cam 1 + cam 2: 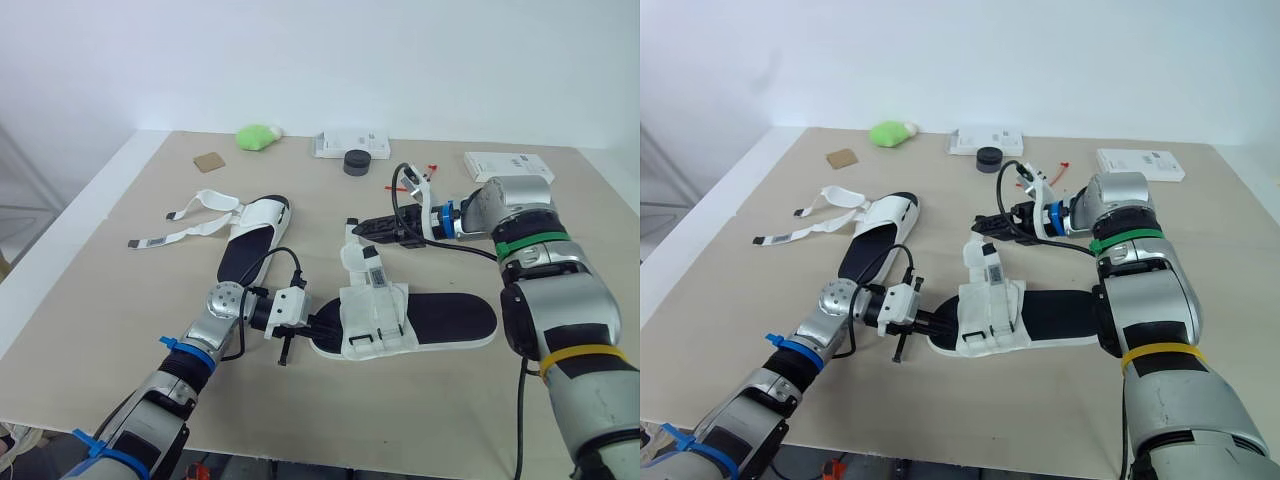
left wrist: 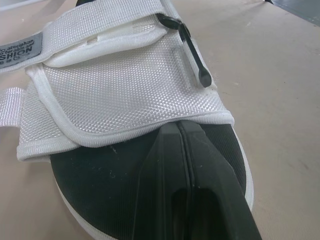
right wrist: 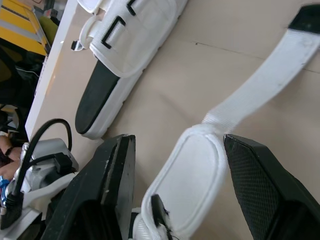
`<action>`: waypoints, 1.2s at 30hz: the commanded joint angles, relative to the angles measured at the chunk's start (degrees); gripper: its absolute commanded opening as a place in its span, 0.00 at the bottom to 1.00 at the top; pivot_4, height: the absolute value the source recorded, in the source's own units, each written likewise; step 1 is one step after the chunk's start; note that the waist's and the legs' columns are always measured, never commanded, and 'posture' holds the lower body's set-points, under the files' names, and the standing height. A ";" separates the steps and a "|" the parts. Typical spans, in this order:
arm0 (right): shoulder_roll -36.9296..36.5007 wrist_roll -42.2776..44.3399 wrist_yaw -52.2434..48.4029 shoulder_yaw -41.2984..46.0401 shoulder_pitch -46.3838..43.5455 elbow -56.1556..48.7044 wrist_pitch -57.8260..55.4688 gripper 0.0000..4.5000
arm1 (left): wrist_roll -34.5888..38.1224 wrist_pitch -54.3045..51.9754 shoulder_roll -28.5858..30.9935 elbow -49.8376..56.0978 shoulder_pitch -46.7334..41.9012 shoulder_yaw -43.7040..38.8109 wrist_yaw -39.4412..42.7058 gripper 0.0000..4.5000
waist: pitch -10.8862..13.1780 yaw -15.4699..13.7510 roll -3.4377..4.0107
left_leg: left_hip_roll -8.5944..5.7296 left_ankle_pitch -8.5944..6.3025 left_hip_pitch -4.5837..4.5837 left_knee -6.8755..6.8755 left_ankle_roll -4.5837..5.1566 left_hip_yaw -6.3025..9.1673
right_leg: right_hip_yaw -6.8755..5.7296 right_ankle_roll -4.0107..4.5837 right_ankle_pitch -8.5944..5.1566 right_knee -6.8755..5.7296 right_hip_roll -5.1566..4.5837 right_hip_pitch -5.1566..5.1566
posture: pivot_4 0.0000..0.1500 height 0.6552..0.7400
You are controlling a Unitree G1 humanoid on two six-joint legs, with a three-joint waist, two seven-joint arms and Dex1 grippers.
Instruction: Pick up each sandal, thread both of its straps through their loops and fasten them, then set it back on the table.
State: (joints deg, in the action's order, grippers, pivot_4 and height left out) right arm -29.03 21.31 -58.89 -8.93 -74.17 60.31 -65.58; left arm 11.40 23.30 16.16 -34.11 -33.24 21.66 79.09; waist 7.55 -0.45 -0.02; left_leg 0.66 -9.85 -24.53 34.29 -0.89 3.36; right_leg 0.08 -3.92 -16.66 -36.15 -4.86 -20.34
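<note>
The near sandal point(image 1: 440, 322) lies mid-table, with a black footbed and a white mesh upper point(image 2: 125, 95). My left gripper point(image 1: 318, 326) is shut, and its joined fingertips point(image 2: 179, 131) rest on the footbed against the upper's edge at the toe end. One white strap point(image 1: 372, 264) runs from the upper toward my right gripper point(image 1: 362, 230). That gripper is open, with the strap's padded end point(image 3: 197, 170) between its fingers. The far sandal point(image 1: 254, 236) lies flat to the left, with two loose straps point(image 1: 180, 228) spread out on the table.
Along the back of the table sit a green lump point(image 1: 258, 135), a brown card point(image 1: 210, 160), a white box point(image 1: 345, 143), a black round cap point(image 1: 358, 162) and another white box point(image 1: 508, 165). A small red item point(image 1: 412, 176) lies near my right wrist.
</note>
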 commanded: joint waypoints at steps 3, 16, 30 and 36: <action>1.37 -2.51 -1.63 0.96 0.38 0.03 1.14 0.68 | -8.75 -3.89 1.95 -8.35 4.88 5.32 -0.50 0.00 | 0.00 0.00 0.00 | 0.00 0.00 0.01 0.00 -0.01 0.00 | 0.01 0.02 0.02 0.00 0.00 0.00 | 1.00 1.00; 6.09 -5.47 -1.11 4.60 -0.55 4.58 6.25 0.68 | -8.61 -4.39 2.65 -7.12 5.47 5.18 -0.76 0.00 | 0.01 0.03 0.04 | 0.02 0.17 0.04 0.00 -0.27 0.04 | 0.02 0.00 0.08 -0.05 0.09 0.02 | 1.00 1.00; 7.31 -5.63 -4.43 7.73 -1.87 2.34 7.58 0.57 | -8.39 -4.81 2.68 -6.29 5.85 5.42 -0.88 0.00 | 0.05 0.11 0.11 | 0.12 0.21 0.07 0.00 -0.35 0.06 | 0.11 0.06 0.15 -0.07 0.24 0.03 | 1.00 1.00; 6.49 -5.04 -8.44 6.96 -0.55 -1.80 6.19 0.01 | -8.52 -4.65 2.40 -6.76 5.59 5.47 -1.08 0.00 | 0.05 0.11 0.11 | 0.12 0.22 0.07 0.00 -0.36 0.06 | 0.12 0.07 0.15 -0.08 0.25 0.03 | 1.00 1.00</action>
State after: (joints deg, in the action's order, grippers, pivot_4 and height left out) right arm -21.96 15.38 -65.47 -2.32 -74.28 61.66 -58.99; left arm 11.40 23.29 16.70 -33.13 -32.49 21.66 77.97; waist 7.60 -0.33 0.09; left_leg 0.78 -9.63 -24.46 34.29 -1.25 3.42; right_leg 0.20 -3.87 -16.50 -36.24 -4.61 -20.31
